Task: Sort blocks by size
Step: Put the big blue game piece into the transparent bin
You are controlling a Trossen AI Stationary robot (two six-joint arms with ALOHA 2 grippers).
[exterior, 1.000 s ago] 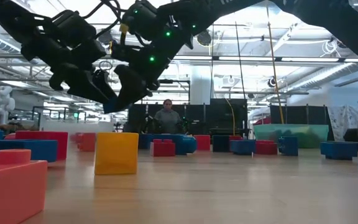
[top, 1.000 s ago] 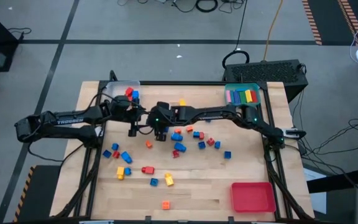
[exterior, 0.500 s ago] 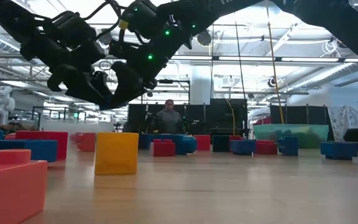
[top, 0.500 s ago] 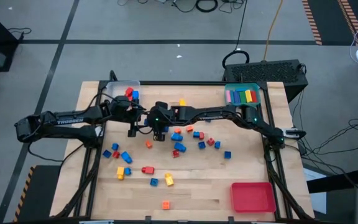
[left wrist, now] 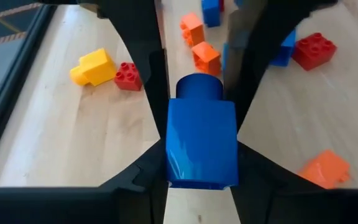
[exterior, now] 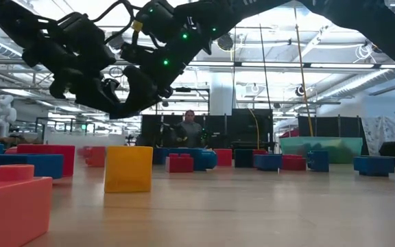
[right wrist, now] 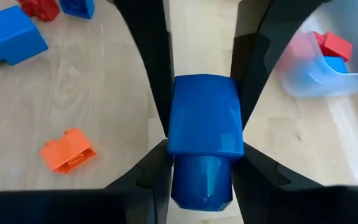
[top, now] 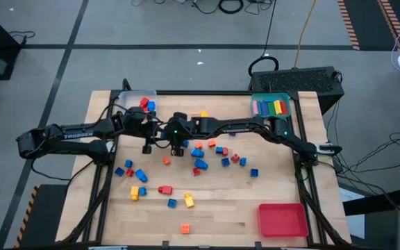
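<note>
Left gripper (left wrist: 197, 140) and right gripper (right wrist: 201, 134) are both pinching one small blue plastic brick (left wrist: 202, 140) at upper centre of the high view.

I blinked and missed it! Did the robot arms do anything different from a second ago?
Yes. The left gripper has closed onto the small blue block that the right gripper was already holding, so both now clamp it in the air above the table, a handover. The arms barely moved. The loose blocks on the table, the clear tray, teal tray and red tray stayed where they were.
</note>
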